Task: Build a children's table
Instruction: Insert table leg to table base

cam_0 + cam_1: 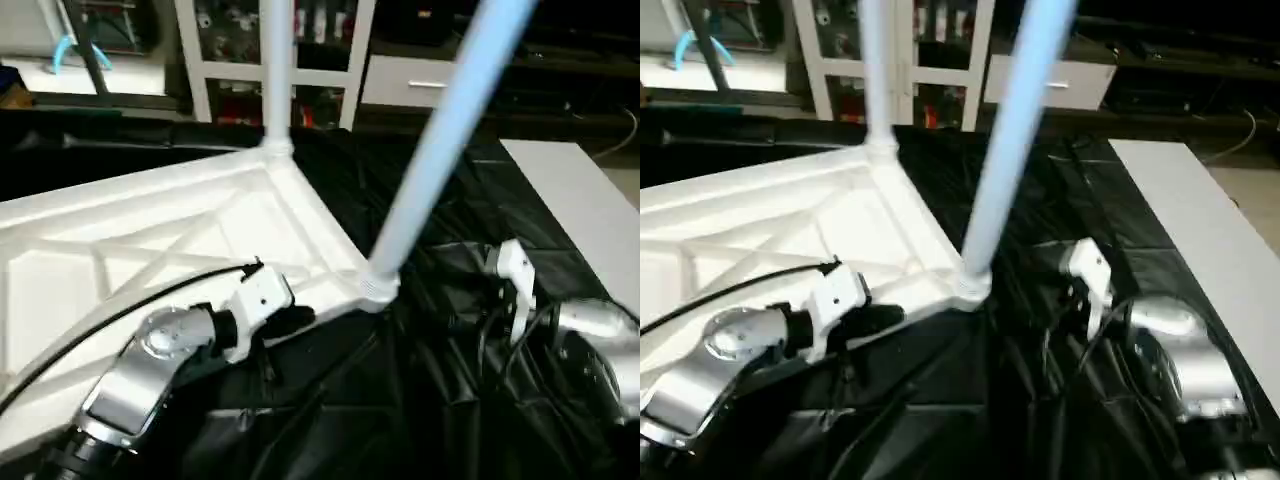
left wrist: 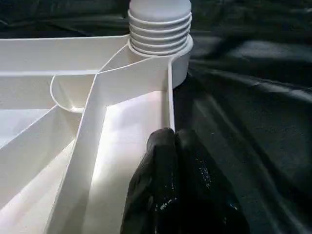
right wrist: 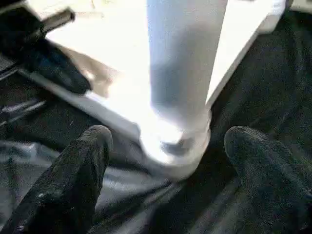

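I keep the left gripper [image 1: 290, 322] clenched on the table top [image 1: 150, 250] rim (lower left) while the right gripper [image 3: 165, 161], fingers spread, straddles the leaning leg [image 1: 440, 140].

It is looking like a home living room: a white glass-door cabinet [image 1: 300, 60] is standing behind a counter [image 1: 1060, 190] wearing black sheeting.

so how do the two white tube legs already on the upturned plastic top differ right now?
Near white tube leg leans sideways from the near corner socket; far white tube leg stands upright in the far corner. The near one's ribbed threads still show above its socket, so it looks not fully seated; the far one's base is too small to judge. The open right gripper brackets the near leg; nothing is at the far leg. Both are white, on the same white square top.
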